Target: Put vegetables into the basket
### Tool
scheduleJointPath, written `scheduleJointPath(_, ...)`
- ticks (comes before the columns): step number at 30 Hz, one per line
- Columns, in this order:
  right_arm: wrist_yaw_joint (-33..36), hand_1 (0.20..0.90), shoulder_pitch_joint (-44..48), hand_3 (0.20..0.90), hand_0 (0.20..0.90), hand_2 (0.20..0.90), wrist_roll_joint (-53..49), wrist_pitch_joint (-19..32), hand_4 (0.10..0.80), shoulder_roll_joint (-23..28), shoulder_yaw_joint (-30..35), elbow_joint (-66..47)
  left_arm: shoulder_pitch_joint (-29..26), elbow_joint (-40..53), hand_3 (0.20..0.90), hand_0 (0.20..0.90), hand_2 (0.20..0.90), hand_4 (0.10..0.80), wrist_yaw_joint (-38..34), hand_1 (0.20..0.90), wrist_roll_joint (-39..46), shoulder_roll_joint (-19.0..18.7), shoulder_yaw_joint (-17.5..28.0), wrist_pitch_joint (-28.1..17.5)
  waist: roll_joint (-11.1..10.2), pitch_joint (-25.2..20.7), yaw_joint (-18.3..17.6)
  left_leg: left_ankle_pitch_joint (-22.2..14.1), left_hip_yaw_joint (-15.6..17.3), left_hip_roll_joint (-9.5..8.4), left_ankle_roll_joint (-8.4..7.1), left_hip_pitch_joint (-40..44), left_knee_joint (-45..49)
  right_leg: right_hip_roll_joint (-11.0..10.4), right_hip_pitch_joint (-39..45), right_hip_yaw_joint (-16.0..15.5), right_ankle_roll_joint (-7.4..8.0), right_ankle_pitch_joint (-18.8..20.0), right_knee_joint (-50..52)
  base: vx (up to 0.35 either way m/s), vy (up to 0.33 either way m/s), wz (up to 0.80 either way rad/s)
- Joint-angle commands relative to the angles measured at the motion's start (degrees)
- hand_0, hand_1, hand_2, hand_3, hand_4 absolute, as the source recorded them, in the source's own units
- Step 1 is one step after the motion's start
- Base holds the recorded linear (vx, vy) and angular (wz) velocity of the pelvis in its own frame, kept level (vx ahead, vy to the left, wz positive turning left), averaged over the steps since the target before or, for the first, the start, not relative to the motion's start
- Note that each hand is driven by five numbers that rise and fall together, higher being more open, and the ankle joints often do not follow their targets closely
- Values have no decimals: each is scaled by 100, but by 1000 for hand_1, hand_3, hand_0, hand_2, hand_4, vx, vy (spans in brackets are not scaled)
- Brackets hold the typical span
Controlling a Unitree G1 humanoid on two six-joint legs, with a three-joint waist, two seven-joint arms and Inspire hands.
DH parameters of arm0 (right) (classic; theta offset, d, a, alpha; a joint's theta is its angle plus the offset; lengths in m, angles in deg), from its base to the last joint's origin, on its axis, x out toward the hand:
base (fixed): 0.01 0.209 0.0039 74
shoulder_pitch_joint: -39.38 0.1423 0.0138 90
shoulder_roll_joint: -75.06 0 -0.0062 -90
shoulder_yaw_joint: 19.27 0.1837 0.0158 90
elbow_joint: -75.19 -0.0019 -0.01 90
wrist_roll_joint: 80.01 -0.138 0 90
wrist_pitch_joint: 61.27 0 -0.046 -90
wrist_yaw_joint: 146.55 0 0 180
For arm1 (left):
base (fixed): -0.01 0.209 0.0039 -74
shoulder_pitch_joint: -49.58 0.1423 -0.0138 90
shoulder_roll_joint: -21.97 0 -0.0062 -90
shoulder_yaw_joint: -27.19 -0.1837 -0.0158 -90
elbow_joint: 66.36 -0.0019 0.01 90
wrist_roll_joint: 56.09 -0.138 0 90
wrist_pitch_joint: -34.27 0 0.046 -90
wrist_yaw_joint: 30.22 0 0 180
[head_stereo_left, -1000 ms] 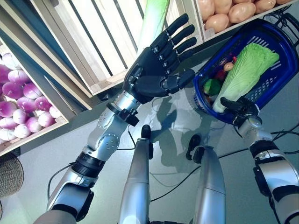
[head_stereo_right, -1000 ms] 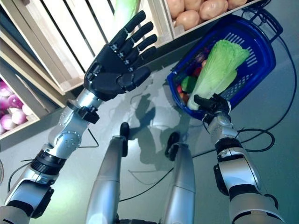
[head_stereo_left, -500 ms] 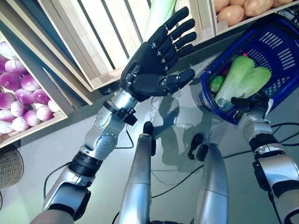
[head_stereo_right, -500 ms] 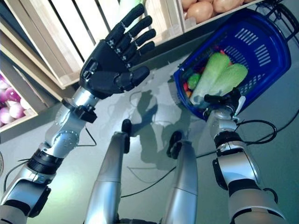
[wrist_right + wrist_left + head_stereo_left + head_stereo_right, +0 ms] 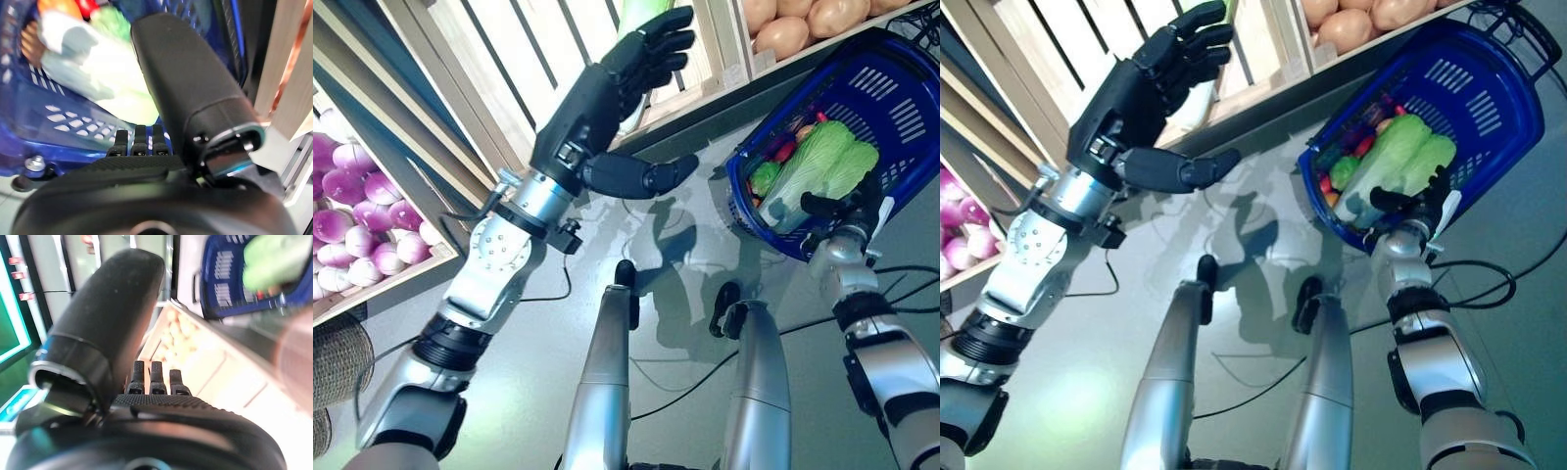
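Observation:
A blue plastic basket (image 5: 893, 94) lies at the right, holding a pale green cabbage (image 5: 822, 166) on top of a green pepper (image 5: 762, 178) and small red pieces. My right hand (image 5: 847, 209) rests open at the basket's near rim, just below the cabbage (image 5: 98, 83), with nothing in it. Held high at the upper middle, my left hand (image 5: 597, 108) is open with its thumb spread wide. Its fingertips (image 5: 664, 29) reach the slatted wooden crate (image 5: 558, 39), right by a long green-and-white vegetable (image 5: 639, 8) that stands there. The hand holds nothing.
A crate of tan round vegetables (image 5: 783, 34) sits above the basket. A crate of purple-and-white bulbs (image 5: 352, 220) is at the far left, and a wicker basket (image 5: 335, 364) below it. Grey floor lies between the crates and the blue basket.
The cabbage stood up out of the basket by my right hand; now it lies down inside. My left hand has turned its fingers toward the crate's green vegetable.

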Motion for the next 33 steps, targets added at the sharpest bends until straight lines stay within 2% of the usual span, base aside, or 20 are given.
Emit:
scheduleJointPath(1, -322, 900, -86, 900, 900, 900, -224, 662, 800, 285, -51, -495, -670, 383, 900, 900, 900, 800, -1008, 900, -1157, 112, 699, -450, 420, -15, -226, -131, 645, -161, 414, 556, -649, 389, 669, -137, -251, 471, -643, 7, 40, -5)
scheduleJointPath(2, -445, 900, -249, 900, 900, 900, -291, 696, 800, 264, -24, -689, -763, 251, 900, 900, 900, 800, -1186, 900, -1476, -21, 698, -339, 399, -15, -265, -123, 667, -140, 403, 629, -706, 397, 728, -130, -247, 477, -706, 4, 29, -5)
scheduleJointPath(4, -561, 900, -493, 900, 900, 900, -384, 769, 800, 232, -2, -920, -861, 135, 900, 900, 900, 800, -1357, 900, -1516, -200, 696, -236, 375, -15, -318, -117, 685, -122, 379, 717, -788, 409, 809, -120, -239, 482, -808, 9, 7, -5)
scheduleJointPath(8, -719, 900, -1079, 900, 900, 900, -383, 874, 800, 88, 11, -1522, -1085, -98, 900, 900, 900, 800, -1904, 900, -2622, -535, 625, 42, 321, -15, -453, -57, 761, -81, 347, 953, -1075, 446, 1046, -98, -204, 532, -1151, 13, 0, -12)
scheduleJointPath(10, -717, 900, -1307, 900, 900, 900, -355, 890, 800, 64, -22, -1788, -1285, -297, 900, 900, 900, 800, -2090, 900, -3212, -737, 491, 212, 289, -15, -515, -45, 786, -74, 335, 1023, -1159, 458, 1114, -90, -203, 550, -1256, 5, 3, -3)
scheduleJointPath(12, -702, 900, -1544, 900, 900, 900, -522, 961, 800, 28, -71, -2027, -1521, -496, 900, 900, 900, 800, -2123, 900, -3207, -938, 279, 429, 251, -15, -590, -25, 814, -61, 317, 1105, -1282, 476, 1183, -76, -188, 575, -1389, 0, 0, 0)
scheduleJointPath(15, -796, 900, -1772, 900, 900, 900, -579, 999, 800, -17, -80, -2232, -1825, -778, 900, 900, 900, 800, -2357, 900, -3946, -1173, -64, 613, 224, -15, -695, -5, 879, -18, 311, 1160, -1394, 491, 1212, -63, -168, 601, -1499, -5, 23, -5)
scheduleJointPath(16, -791, 900, -1905, 900, 900, 900, -439, 1000, 800, 15, -147, -2411, -2093, -926, 900, 900, 900, 800, -2367, 900, -4512, -1379, -398, 842, 212, -15, -775, 3, 905, -3, 319, 1172, -1441, 495, 1215, -49, -168, 618, -1564, -11, 38, -11)
scheduleJointPath(17, -768, 900, -1943, 900, 900, 900, -389, 993, 800, 26, -158, -2477, -2207, -962, 900, 900, 900, 800, -2348, 900, -4609, -1444, -532, 930, 201, -15, -785, 7, 911, 0, 324, 1177, -1459, 495, 1215, -44, -170, 625, -1585, -16, 51, -8)
scheduleJointPath(19, -839, 900, -2050, 900, 900, 900, -476, 1021, 800, 211, -187, -2653, -2691, -1172, 900, 900, 900, 800, -2194, 900, -5347, -1796, -1106, 1168, 191, -15, -890, -5, 960, 36, 317, 1186, -1486, 480, 1204, -41, -166, 632, -1628, -9, 49, -4)
scheduleJointPath(21, -896, 900, -2117, 900, 900, 900, -635, 1142, 800, 322, -150, -2701, -3078, -1317, 900, 900, 900, 800, -1973, 900, -5964, -2012, -1573, 1209, 190, -15, -952, -26, 1009, 62, 323, 1190, -1488, 466, 1186, -40, -164, 628, -1633, -6, 53, -4)
scheduleJointPath(22, -958, 900, -2140, 900, 900, 900, -731, 1217, 800, 414, -95, -2718, -3403, -1403, 900, 900, 900, 800, -1928, 900, -6342, -2138, -2014, 1252, 192, -15, -998, -32, 1042, 78, 320, 1175, -1486, 452, 1165, -38, -158, 637, -1650, -14, 68, -4)
scheduleJointPath(25, -1018, 900, -2152, 900, 900, 900, -906, 1350, 800, 573, -56, -2725, -3985, -1556, 900, 900, 900, 800, -1587, 900, -6520, -2304, -2836, 1421, 206, -15, -1069, -56, 1095, 100, 337, 1153, -1467, 431, 1098, -18, -154, 642, -1627, -6, 70, -5)
scheduleJointPath(27, -1071, 900, -2109, 900, 900, 900, -931, 1356, 800, 612, -74, -2679, -4264, -1728, 900, 900, 900, 800, -1405, 900, -6650, -2364, -3332, 1368, 214, -15, -1103, -63, 1120, 117, 332, 1171, -1481, 406, 1089, -23, -138, 653, -1633, 18, 54, -8)
scheduleJointPath(33, -1000, 900, -1964, 900, 900, 900, -817, 1315, 800, 764, -178, -2760, -4416, -1884, 900, 900, 900, 800, -1326, 900, -6925, -2439, -3764, 1302, 233, -15, -1112, -33, 1161, 163, 325, 1145, -1526, 346, 1056, -26, -123, 689, -1723, 0, 14, -3)
